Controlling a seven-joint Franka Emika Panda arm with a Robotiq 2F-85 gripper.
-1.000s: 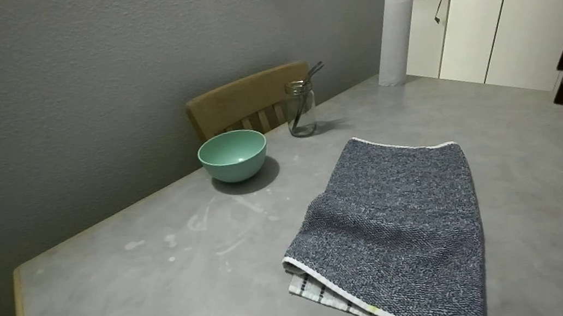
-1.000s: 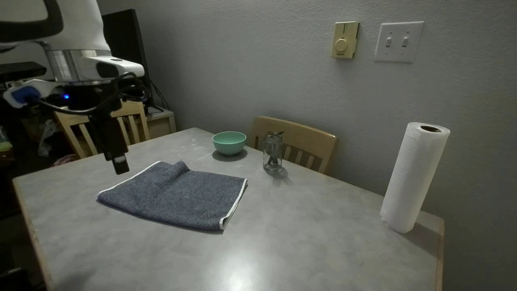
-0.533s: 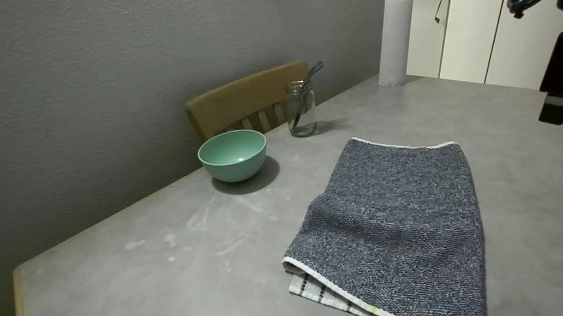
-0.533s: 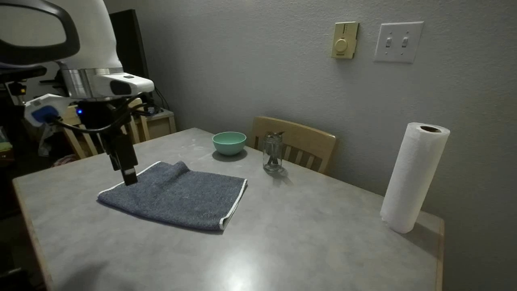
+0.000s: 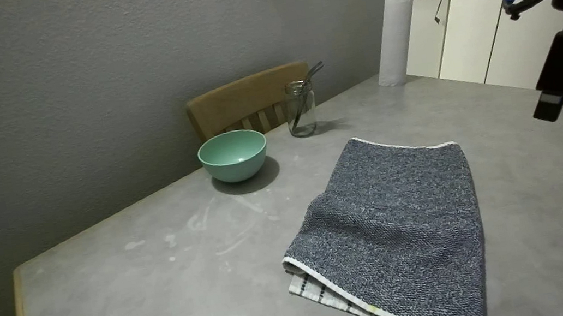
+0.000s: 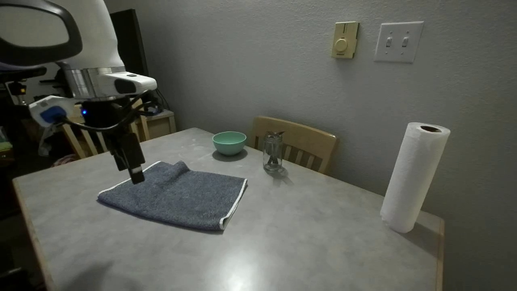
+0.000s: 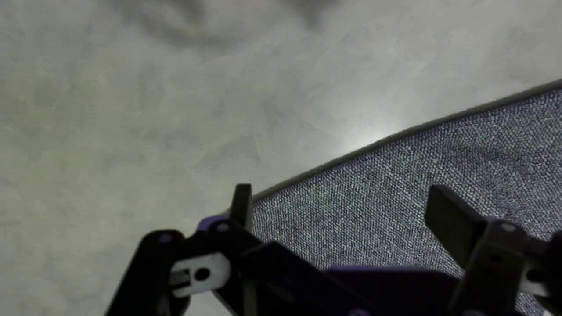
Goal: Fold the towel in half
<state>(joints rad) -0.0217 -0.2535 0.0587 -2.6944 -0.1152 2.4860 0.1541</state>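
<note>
On the table [image 6: 315, 226] lies a nubbly, ridged towel [image 6: 190, 198].

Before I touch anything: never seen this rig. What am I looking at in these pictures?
A robot arm with a two-fingered gripper. Two cameras stand outside, looking at the table from different places; the third rides on the arm's wrist and looks down past the fingers. On the table are a dark grey towel, a green bowl, a glass jar with thin sticks in it, and a paper towel roll. The fingers stand apart, hold nothing and hang above the table without touching the towel.
</note>
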